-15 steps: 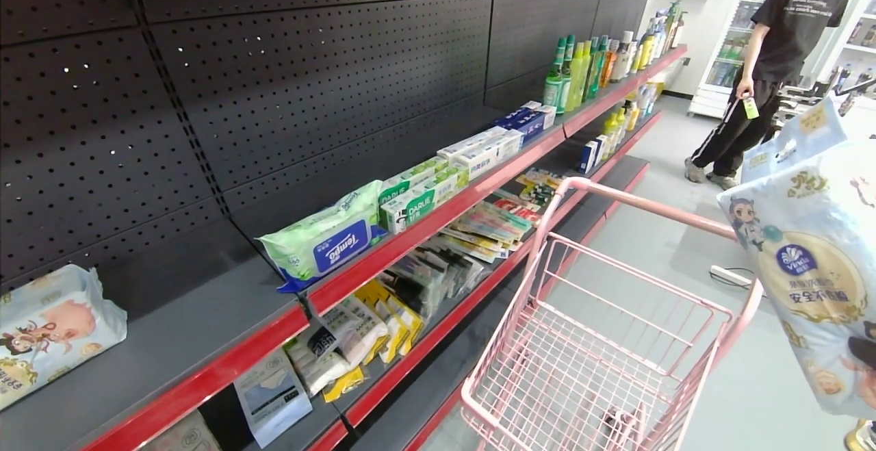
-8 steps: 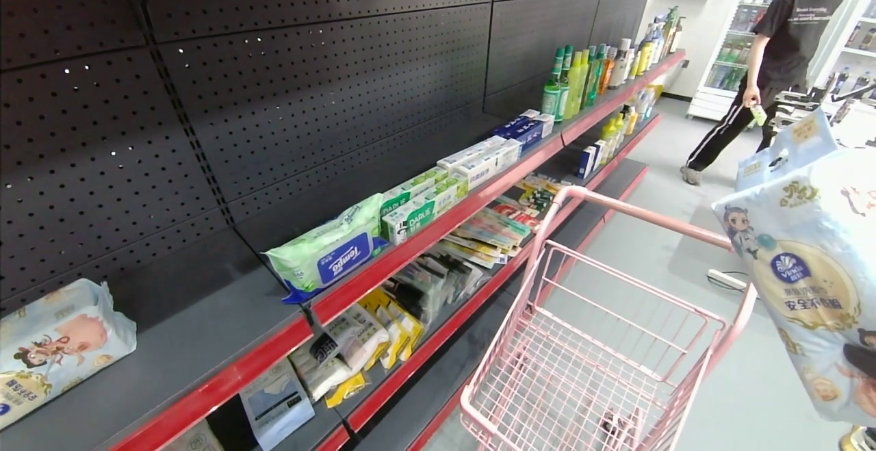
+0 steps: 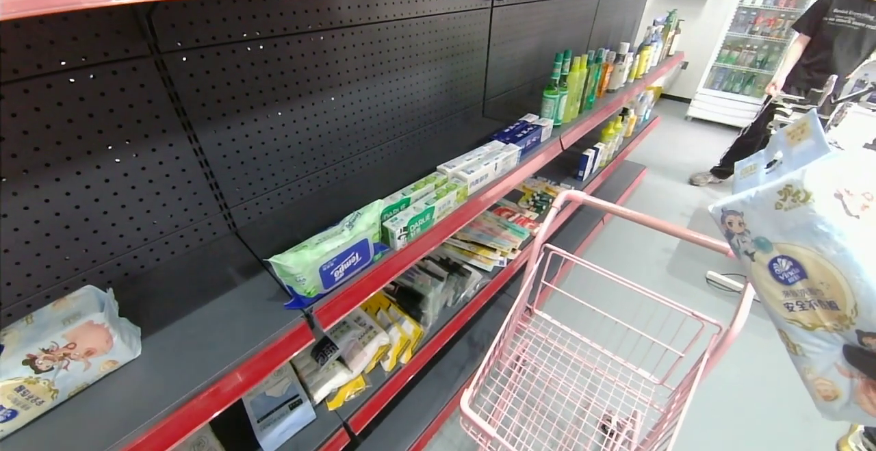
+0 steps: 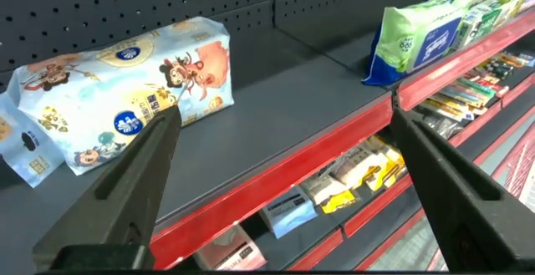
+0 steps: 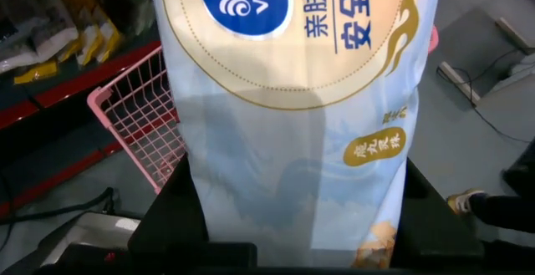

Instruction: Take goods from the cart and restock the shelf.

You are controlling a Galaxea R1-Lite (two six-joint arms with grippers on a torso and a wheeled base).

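Shifting downward, the whole head picture is telling me that the camera is tilting up, not that the goods are moving. The pack (image 3: 807, 287) is keeping its place at the right edge of the frame, just beside the cart (image 3: 616, 211). Across the lower left the shelf (image 3: 198, 328) is lying bare, with a second pack (image 3: 55, 348) sitting at the far left edge.

On the left wrist view, I am seeing the left gripper (image 4: 284, 196) hanging in front of the shelf's red lip, fingers spread wide and carrying nothing. The second pack is resting on the shelf beyond it.

On the right wrist view, the right gripper (image 5: 301, 225) is pinching the pack from both flanks, with the cart's pink wire showing past it.

I am judging the pack bulky but light, soft enough to sag, and its film wrap slippery. Gripping it across the middle, where the filling compresses, looks safest; a loose corner would probably slide out.
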